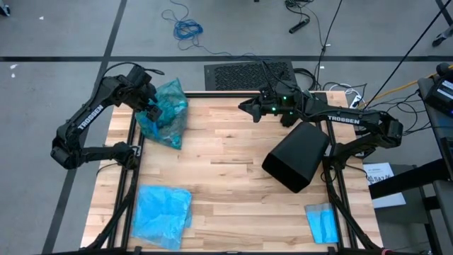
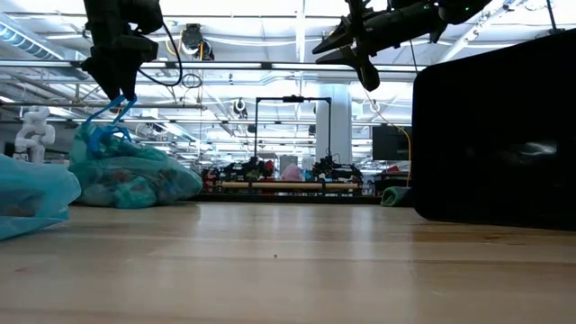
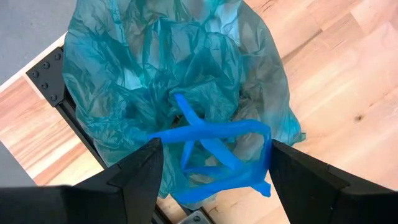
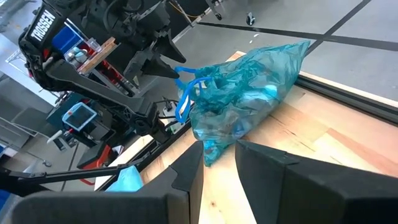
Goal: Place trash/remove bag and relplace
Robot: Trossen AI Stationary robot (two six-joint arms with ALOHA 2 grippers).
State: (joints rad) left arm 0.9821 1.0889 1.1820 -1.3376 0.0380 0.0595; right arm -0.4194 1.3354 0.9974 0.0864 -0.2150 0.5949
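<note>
Clearly the bag (image 1: 163,113) is a soft, light load: thin crinkly teal-green plastic, slumped on the table (image 1: 233,177) at the upper left of the high view, bulging with crumpled trash (image 4: 239,121) that shows through its skin. I judge it will sag and swing when lifted, and the film looks slippery and easy to tear, so the bright blue drawstring loops (image 3: 214,152) gathered at its neck look like the best place to take hold.

The left gripper (image 3: 211,168) hangs just over those loops with its jaws spread wide; the loops lie between the fingers but nothing is pinched. The right gripper (image 1: 248,108) hovers near the top centre of the high view, fingers apart by a narrow gap, holding nothing.

By count: one filled teal bag, one black bin (image 1: 297,156) tipped on its side at centre right, one lighter sky-blue bag (image 1: 163,212) flat at the lower left, and one small blue folded cloth (image 1: 322,223) at the lower right. The scraps inside cannot be counted.
</note>
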